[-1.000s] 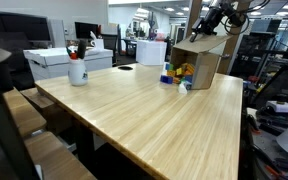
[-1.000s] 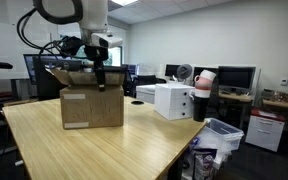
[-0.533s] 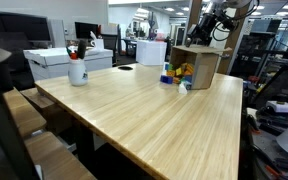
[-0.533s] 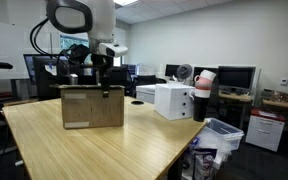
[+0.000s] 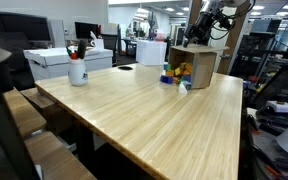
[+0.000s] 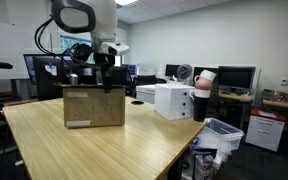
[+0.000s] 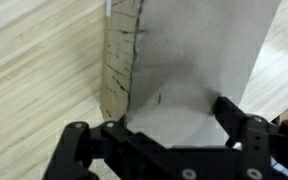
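The cardboard box [image 5: 196,66] stood on the table [image 5: 144,125], near its far end. Small toys [image 5: 177,73] lay on the table just beside the box. A cup [image 5: 77,70] with pens in it stood well apart from the box, along the same table, and a flat thing [image 5: 125,68] lay between cup and box. The gripper [image 6: 106,84] hung at the box's top edge, with its fingers [image 7: 236,116] at the top flap. Beyond the box, on the table, sat a boxy white thing, and lower, on the floor, a bin [image 6: 220,135].
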You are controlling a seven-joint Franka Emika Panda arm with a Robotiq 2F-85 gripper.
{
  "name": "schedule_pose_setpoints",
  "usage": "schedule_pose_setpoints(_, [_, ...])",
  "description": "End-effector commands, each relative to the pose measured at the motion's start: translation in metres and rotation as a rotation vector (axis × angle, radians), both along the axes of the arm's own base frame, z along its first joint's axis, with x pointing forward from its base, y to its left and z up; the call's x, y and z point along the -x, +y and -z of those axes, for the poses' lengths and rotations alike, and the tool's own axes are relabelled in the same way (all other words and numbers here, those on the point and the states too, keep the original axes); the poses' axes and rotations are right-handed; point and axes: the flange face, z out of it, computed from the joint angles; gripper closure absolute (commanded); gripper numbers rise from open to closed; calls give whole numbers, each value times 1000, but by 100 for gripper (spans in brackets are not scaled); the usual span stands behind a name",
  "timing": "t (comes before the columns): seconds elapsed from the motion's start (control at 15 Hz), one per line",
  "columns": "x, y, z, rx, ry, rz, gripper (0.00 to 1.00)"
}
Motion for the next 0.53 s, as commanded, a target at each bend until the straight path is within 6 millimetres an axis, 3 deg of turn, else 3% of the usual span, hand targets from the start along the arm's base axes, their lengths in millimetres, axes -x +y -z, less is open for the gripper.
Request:
schedule_pose_setpoints(0.0, [-11,10,4,43,24,69,48])
schedule_pose_setpoints(0.47, [-27,41,-9,190,57,220,63])
